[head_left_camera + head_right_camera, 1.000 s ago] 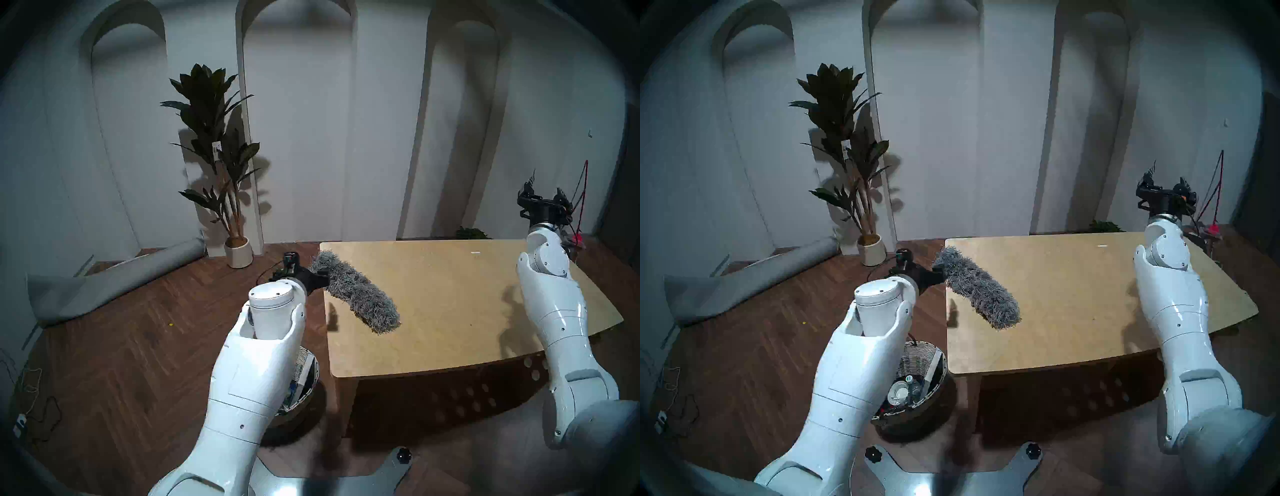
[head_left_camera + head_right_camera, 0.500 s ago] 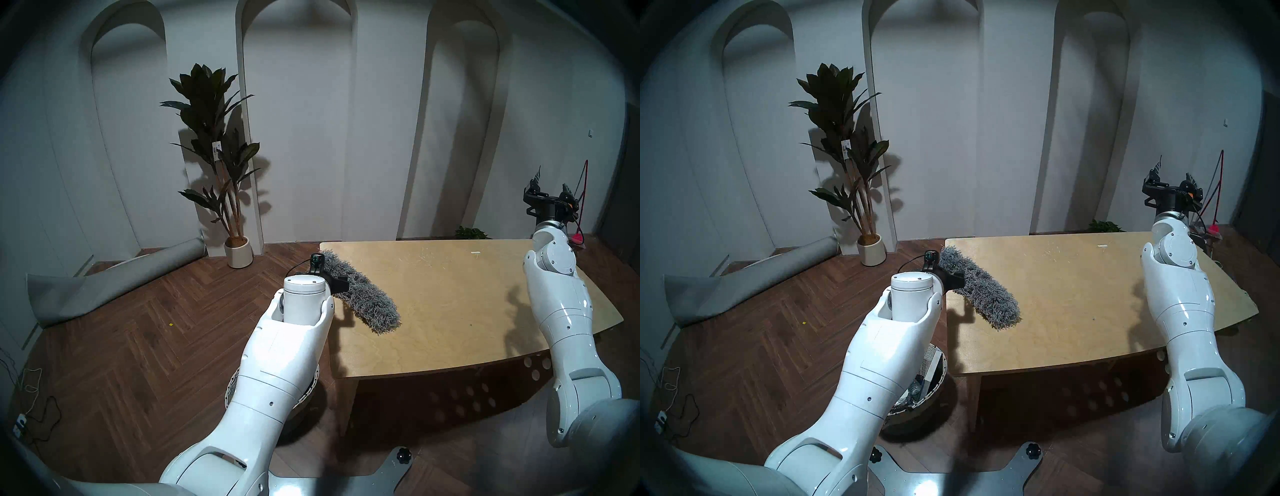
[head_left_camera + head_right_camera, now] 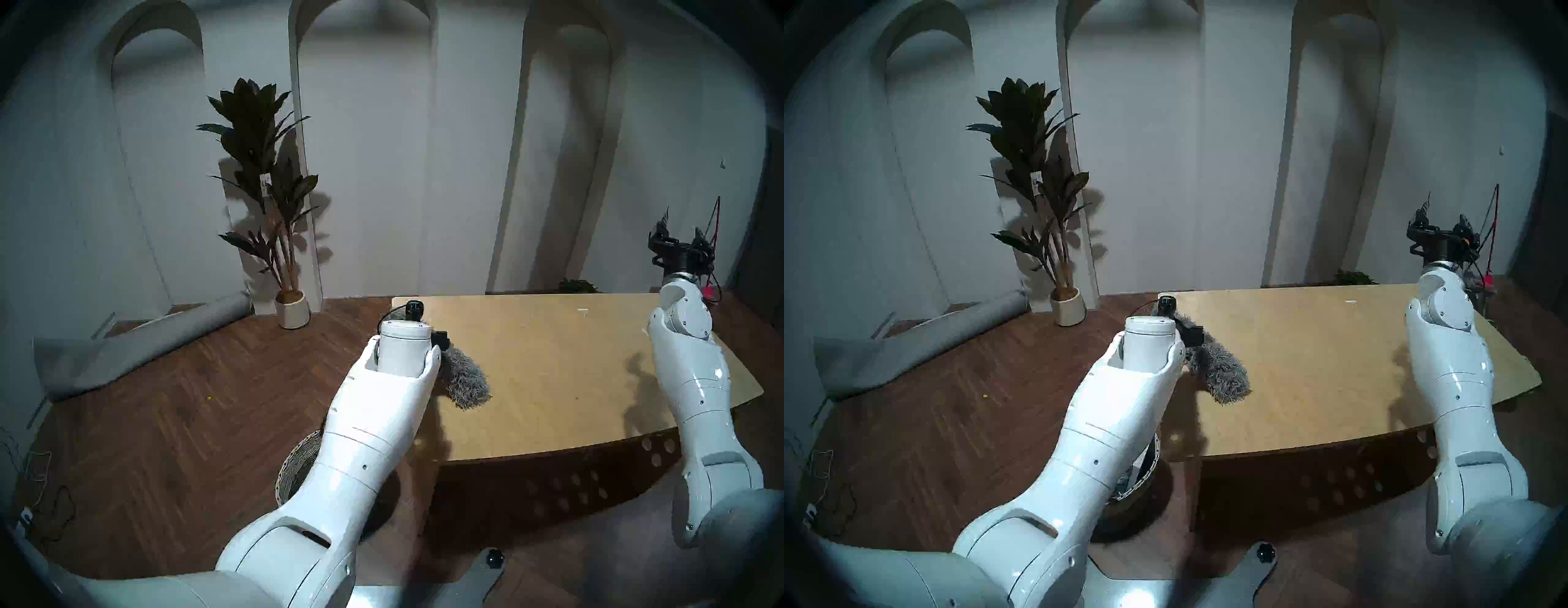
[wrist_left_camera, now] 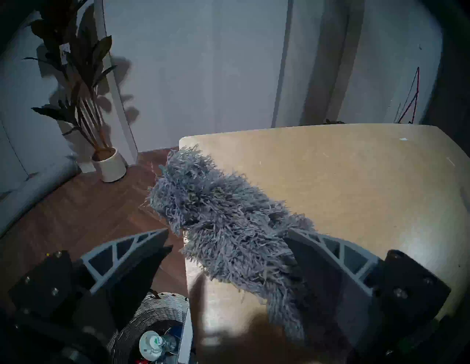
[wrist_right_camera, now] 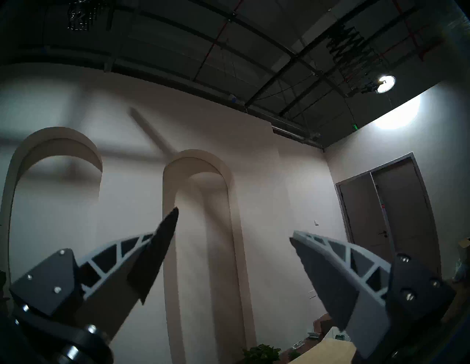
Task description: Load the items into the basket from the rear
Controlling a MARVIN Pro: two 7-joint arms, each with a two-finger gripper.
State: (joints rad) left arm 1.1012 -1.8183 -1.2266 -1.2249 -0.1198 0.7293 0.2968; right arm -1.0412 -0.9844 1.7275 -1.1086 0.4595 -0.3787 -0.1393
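The long shaggy grey duster head point(image 4: 216, 221) lies on the wooden table point(image 4: 356, 178) at its left edge, its far end overhanging; it also shows in the head view point(image 3: 464, 380). My left gripper point(image 4: 226, 232) is open, with one finger on each side of the duster. The wicker basket point(image 4: 162, 305) stands on the floor below the table's left edge, mostly behind my left arm in the head view point(image 3: 297, 463). In it lie the clear bottle point(image 4: 152, 342) and the thin book point(image 4: 187, 330), which stands on edge. My right gripper point(image 3: 679, 240) is open, empty and raised, pointing up.
A potted plant in a white pot point(image 3: 292, 310) stands by the back wall. A rolled grey mat point(image 3: 140, 344) lies on the floor at the left. Loose cables point(image 3: 38, 488) lie at the far left. The table's near edge overhangs a perforated panel point(image 3: 572, 488).
My left arm has swung right from beside the table to over its left edge, and the open gripper now straddles the duster. My right arm has drifted slightly right. The duster has not moved.
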